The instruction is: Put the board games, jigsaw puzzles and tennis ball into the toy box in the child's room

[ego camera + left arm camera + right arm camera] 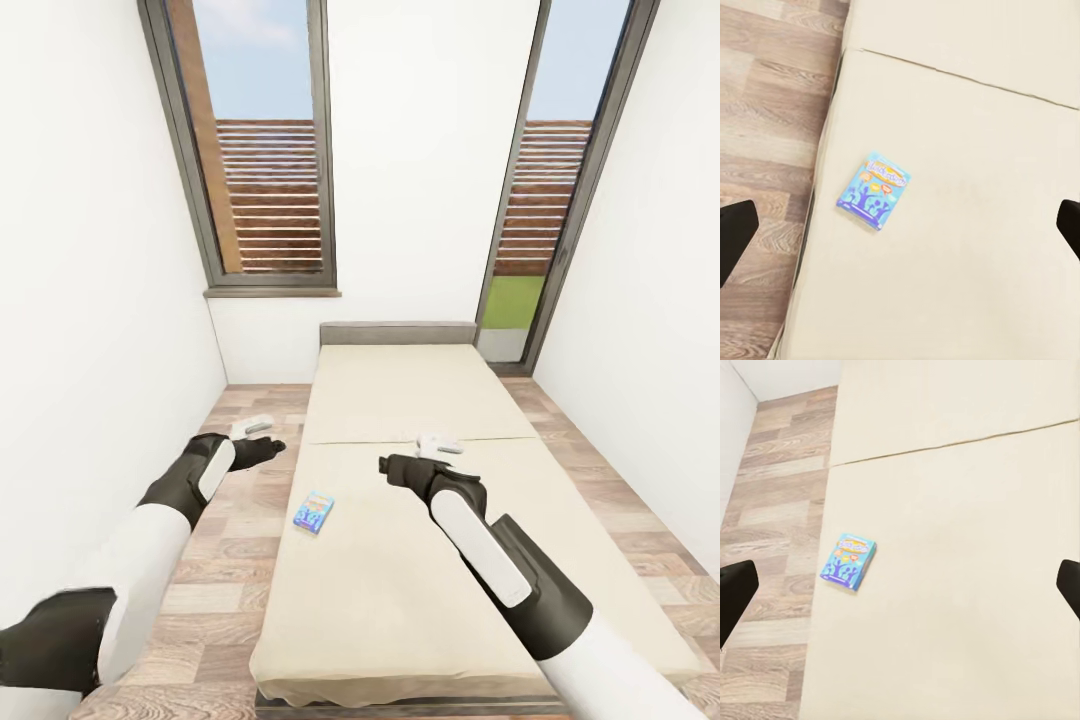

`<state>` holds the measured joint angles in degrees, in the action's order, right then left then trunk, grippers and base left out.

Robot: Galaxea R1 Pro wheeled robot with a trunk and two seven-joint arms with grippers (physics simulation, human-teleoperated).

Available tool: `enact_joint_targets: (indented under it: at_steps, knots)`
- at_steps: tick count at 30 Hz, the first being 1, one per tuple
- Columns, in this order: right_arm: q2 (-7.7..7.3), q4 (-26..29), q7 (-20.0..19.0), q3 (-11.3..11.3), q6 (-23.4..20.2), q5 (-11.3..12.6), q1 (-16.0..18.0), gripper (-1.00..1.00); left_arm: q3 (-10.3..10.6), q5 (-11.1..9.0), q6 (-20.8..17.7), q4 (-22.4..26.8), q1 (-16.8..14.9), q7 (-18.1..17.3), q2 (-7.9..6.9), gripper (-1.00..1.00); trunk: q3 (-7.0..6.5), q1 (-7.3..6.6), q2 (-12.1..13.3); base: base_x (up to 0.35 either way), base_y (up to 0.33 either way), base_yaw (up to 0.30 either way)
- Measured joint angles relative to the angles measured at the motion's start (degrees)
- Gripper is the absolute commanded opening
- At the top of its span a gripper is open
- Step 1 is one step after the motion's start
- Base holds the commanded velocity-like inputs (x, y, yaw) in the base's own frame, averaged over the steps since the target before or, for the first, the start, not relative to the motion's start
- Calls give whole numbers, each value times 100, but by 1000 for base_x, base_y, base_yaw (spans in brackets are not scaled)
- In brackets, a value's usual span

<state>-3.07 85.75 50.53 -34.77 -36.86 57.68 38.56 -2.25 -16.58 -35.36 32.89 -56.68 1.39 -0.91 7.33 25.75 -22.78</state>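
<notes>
Small blue board game (313,511) lying unretrieved on bed (420,600), lower centre; left gripper (262,447) and right gripper (400,468) both wide, empty.

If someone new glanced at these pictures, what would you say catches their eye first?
Probably the small blue board game box, lying flat near the left edge of the plain beige bed, the one bright thing there. Then the left gripper over the wood floor and the right gripper above the mattress, both open and empty.
</notes>
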Motion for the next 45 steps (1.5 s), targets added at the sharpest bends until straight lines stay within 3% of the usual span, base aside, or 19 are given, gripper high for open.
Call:
enact_joint_targets:
  at_steps: [4, 10, 16, 24, 31, 39, 45]
  knots:
    - [-10, 51, 2, 5, 0, 1, -5, 100, 55, 5, 208, -379, -274, 35, 27, 100, 0, 0, 0, 0, 0, 0]
    - [-8, 71, 3, 49, -14, 9, -7, 100, 84, 89, 294, -533, -535, 92, 205, 100, 0, 0, 0, 0, 0, 0]
    - [-1, 74, 1, 147, -222, 16, -7, 100, 86, 362, 317, -553, -628, 125, 392, 100, 0, 0, 0, 0, 0, 0]
    - [3, 237, -3, 256, -516, 23, -7, 100, 89, 504, 324, -540, -702, 131, 658, 100, 0, 0, -1, 0, 0, 0]
    - [64, 312, -5, 309, -821, 28, -7, 100, 86, 523, 296, -537, -802, 136, 736, 100, 4, 0, 0, 0, 0, 0]
    - [73, 321, -5, 315, -880, 28, -7, 100, 85, 520, 225, -537, -913, 148, 759, 100, 63, 0, 0, 0, 0, 0]
    - [81, 321, -5, 310, -890, 41, -7, 100, 85, 519, -72, -536, -1024, 152, 755, 100, 118, 0, 0, 0, 0, 0]
